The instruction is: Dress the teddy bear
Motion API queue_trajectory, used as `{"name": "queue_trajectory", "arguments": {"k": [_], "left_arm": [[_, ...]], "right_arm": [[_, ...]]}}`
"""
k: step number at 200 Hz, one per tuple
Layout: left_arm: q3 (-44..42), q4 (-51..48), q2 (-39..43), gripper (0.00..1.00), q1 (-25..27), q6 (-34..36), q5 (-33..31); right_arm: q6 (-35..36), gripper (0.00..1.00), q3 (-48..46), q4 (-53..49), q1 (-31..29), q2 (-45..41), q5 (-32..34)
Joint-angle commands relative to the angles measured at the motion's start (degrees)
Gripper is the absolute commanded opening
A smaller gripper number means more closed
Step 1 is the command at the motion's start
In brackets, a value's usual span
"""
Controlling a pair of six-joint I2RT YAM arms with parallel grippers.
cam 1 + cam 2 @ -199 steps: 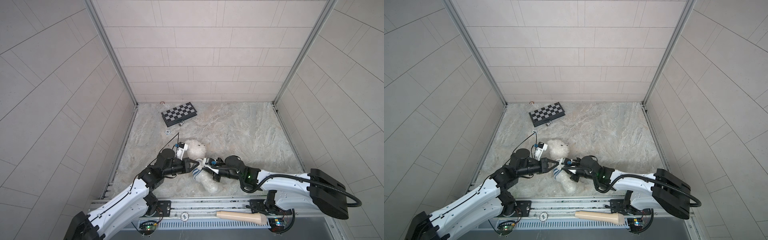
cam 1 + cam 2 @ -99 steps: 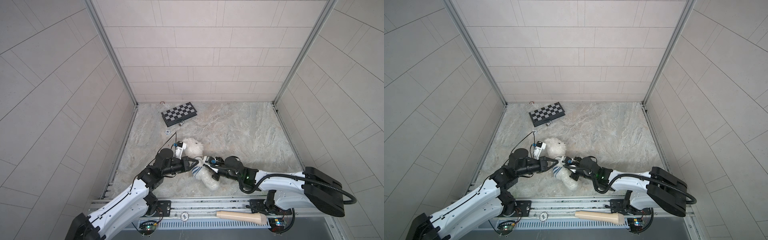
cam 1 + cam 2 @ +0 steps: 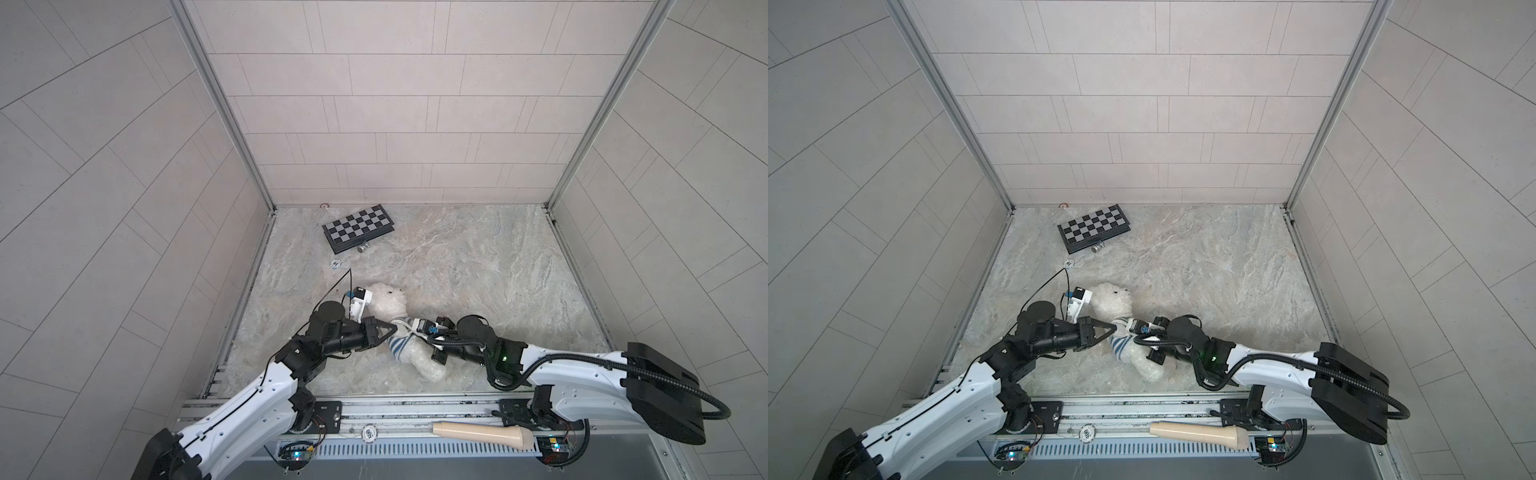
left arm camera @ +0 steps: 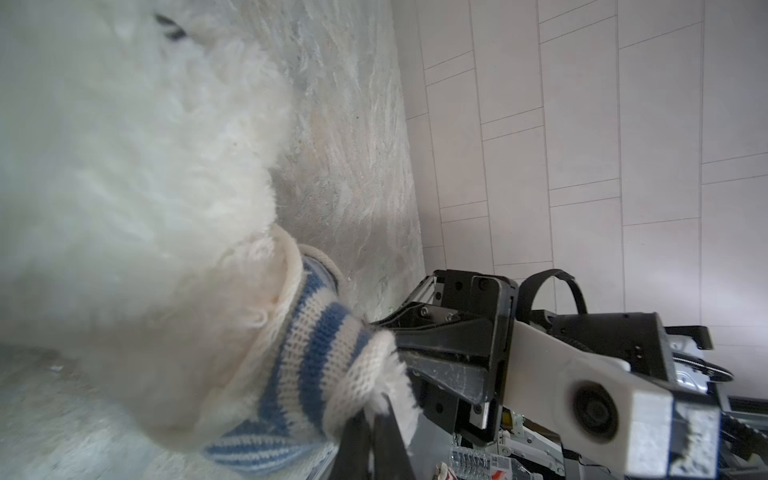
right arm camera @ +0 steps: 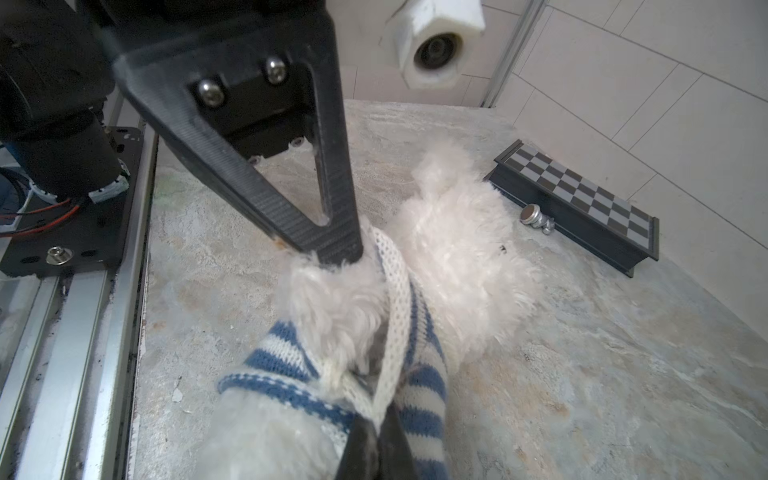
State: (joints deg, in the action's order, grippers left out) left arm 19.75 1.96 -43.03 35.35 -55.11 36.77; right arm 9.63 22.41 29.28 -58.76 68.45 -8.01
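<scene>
Pulling with your right hand (image 5: 376,446), which is clamped on the white knit edge of the shirt (image 5: 419,386), should go slowly and along the body, so the knit slides rather than bunches. Your left hand (image 4: 370,440) has its tips close together at the sleeved paw (image 4: 392,374); I cannot tell whether it grips, so use it only to steady. The bear (image 3: 390,307) lies on the desk (image 3: 478,270) between both hands, near the front edge.

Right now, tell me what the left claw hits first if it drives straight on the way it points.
The teddy bear: the left claw has its tips in the fur of its arm, beside the striped shirt. Behind that the right claw seems in line, but depth is unclear.
</scene>
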Motion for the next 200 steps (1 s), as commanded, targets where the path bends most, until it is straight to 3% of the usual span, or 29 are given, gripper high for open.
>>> {"name": "queue_trajectory", "arguments": {"k": [1,19,49,88,103,142,200], "left_arm": [[5.16,-10.78,0.72,0.24,1.31,8.34,-4.38],[8.04,-18.41,1.17,0.37,2.83,11.79,-8.87],[11.57,-26.97,1.72,0.35,7.27,14.33,-16.35],[15.11,-30.83,-0.22,0.33,14.63,13.45,-25.75],[16.59,-32.86,-1.45,0.36,16.9,12.94,-29.66],[16.22,-31.9,-3.86,0.44,19.81,11.19,-32.79],[14.88,-29.7,-5.98,0.42,19.89,9.12,-36.1]], "right_arm": [[0.95,0.0,0.66,-1.44,-0.31,2.5,-0.56],[0.44,0.0,1.54,-0.33,-1.25,4.22,-0.45],[-0.18,0.0,2.8,1.0,-2.03,6.81,-0.6],[-2.39,0.0,2.81,4.77,-2.15,7.73,-2.38],[-3.29,0.0,2.68,6.15,-2.23,8.16,-2.99],[-4.18,0.0,2.54,7.98,-2.74,9.31,-3.67],[-4.53,0.0,2.72,9.3,-3.38,10.69,-4.07]]}}
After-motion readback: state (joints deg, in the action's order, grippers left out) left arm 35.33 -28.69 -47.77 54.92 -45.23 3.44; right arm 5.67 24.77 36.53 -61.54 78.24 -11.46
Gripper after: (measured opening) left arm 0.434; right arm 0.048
